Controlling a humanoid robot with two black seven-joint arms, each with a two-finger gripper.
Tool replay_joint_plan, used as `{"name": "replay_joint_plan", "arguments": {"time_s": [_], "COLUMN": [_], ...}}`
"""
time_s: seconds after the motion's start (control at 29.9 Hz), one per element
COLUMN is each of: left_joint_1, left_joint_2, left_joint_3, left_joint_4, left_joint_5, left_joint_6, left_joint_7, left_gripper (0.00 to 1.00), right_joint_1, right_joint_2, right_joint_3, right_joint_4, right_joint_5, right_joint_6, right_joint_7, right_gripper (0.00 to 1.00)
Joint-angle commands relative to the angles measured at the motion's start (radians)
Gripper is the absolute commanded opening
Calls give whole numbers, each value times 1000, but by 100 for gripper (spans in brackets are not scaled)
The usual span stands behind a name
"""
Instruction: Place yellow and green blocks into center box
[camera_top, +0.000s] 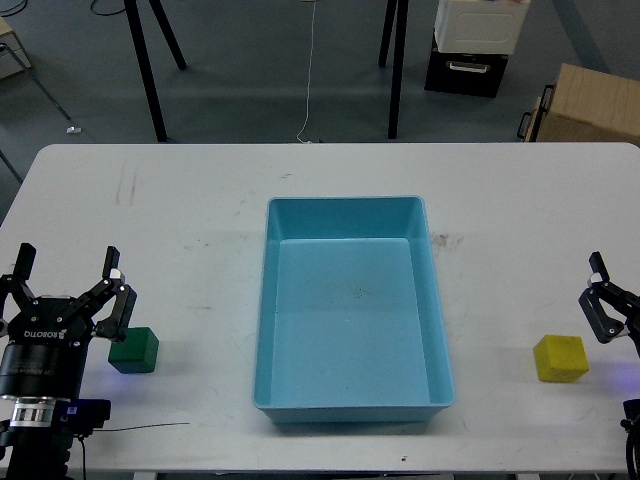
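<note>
At the middle of the white surface (180, 200) the light blue center box (350, 400) was seen, its long sides running away from the viewer and its near wall close to the surface's front edge. Wide bare stretches were left on both sides of it. Near the left front corner the left hand (65, 275) was held with its fingers spread apart, and the green block (134, 350) was found just beside its right fingertip, resting on the surface and well apart from the box. At the right edge the right hand (603, 300) was only partly caught in view; its fingers were apart. The yellow block (560, 358) lay just below and left of it, near the front edge, with open room between it and the box's right wall.
</note>
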Motion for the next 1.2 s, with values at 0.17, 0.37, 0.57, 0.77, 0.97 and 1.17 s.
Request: {"name": "replay_joint_plan", "arguments": {"time_s": [0.17,0.37,0.57,0.77,0.97,1.17], "left_joint_1": [-2,-2,-2,-5,-14,-20], "left_joint_2": [-2,-2,-2,-2,-2,-2], "left_joint_3": [-1,-2,-4,-1,-1,2], "left_joint_4": [1,1,4,7,7,10], "left_joint_5": [0,0,0,0,0,0], "left_joint_6": [0,0,0,0,0,0], "left_joint_7": [0,0,0,0,0,0], "left_gripper": [100,100,100,100,100,100], "right_joint_1": [-1,0,0,34,28,116], "right_joint_2": [0,3,2,15,43,-168], "right_joint_3": [-2,6,5,72,89,22], "right_joint_4": [0,-6,-8,-18,-20,-35], "right_joint_5": [0,4,1,14,76,-40], "right_joint_6": [0,13,13,13,13,-30], "right_joint_7": [0,3,3,22,28,-8], "right_gripper": [100,100,100,99,99,100]}}
